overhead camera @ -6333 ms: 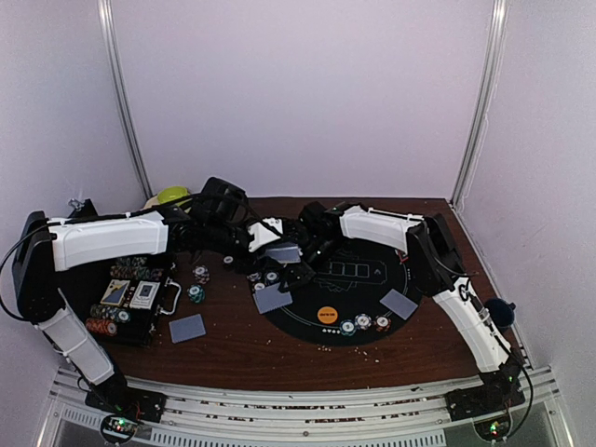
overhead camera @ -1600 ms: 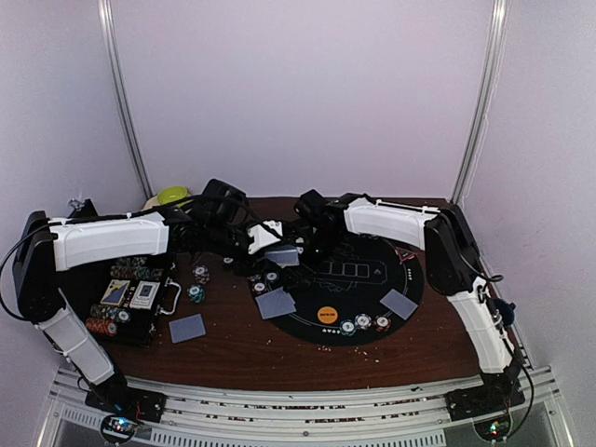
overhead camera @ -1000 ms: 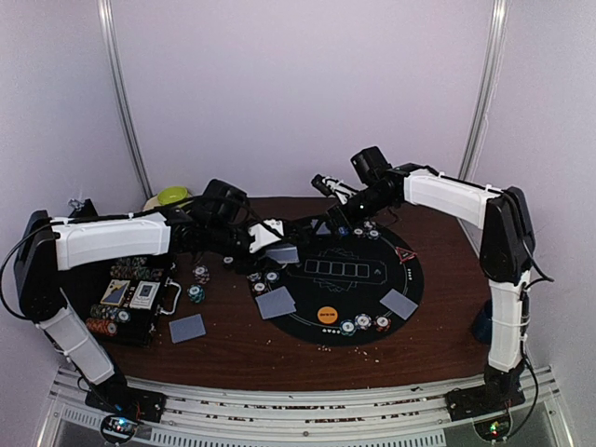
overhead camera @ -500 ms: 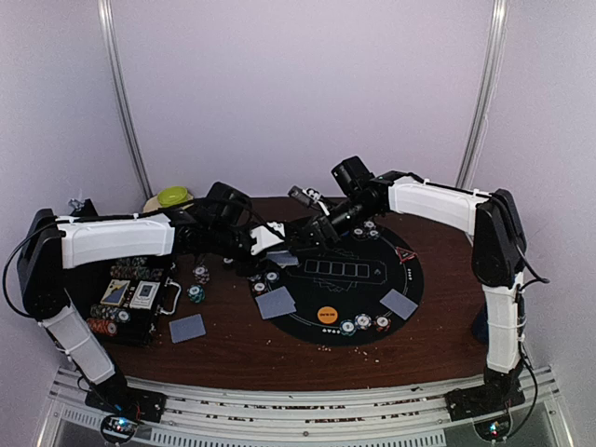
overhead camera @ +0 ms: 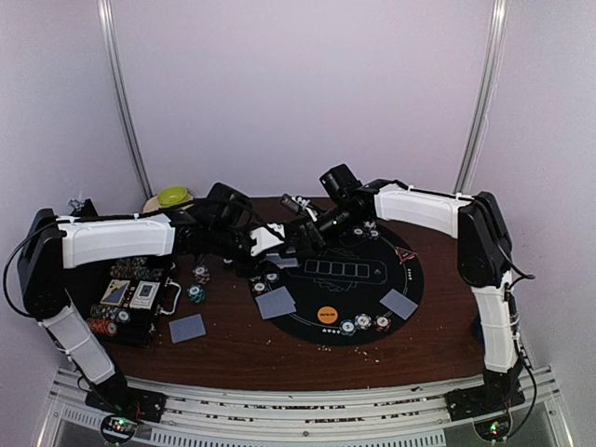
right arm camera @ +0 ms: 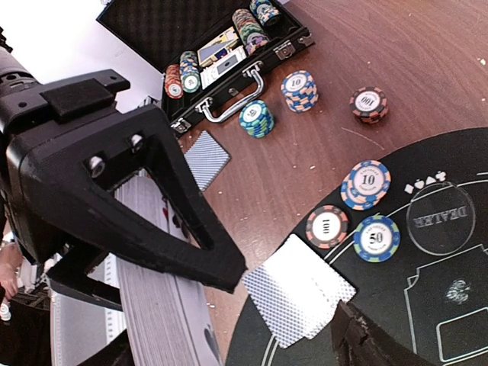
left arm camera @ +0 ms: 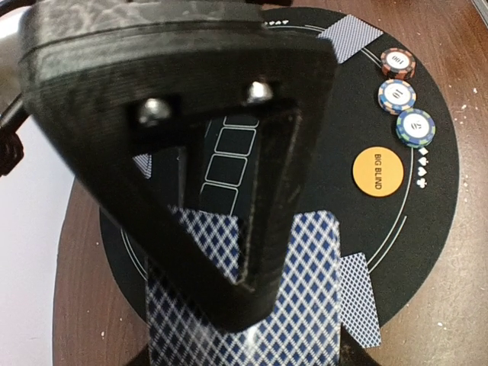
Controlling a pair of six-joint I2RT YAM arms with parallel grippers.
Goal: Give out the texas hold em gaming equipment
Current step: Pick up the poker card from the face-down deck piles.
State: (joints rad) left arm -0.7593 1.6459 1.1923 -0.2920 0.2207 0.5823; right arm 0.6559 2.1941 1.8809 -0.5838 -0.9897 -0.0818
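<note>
Judging progress from the bench (overhead camera: 279,358), I rate the task as partly done.

- **Done:** Dealt cards (overhead camera: 275,301) lie at the left edge of the round mat (overhead camera: 419,279). A second card (overhead camera: 399,303) lies at its right edge, and a third card (overhead camera: 187,327) lies off the mat on bare wood. Three chips (overhead camera: 363,322) sit just beside the orange disc (overhead camera: 327,314), and more chip stacks (overhead camera: 263,278) sit at the mat's left rim.
- **Tools:** The left tool (overhead camera: 270,244) is clenched on the deck (left arm camera: 305,305), held above the mat. The right tool (overhead camera: 304,231) is spread and grasps nothing, just beside the deck.
- **Left to do:** Most of the deck is undealt, and the case chips (right arm camera: 255,19) sit in the open case (right arm camera: 160,27).
- **Obstruction:** Both arms crowd the mat's far-left side, with chip stacks beneath them.
</note>
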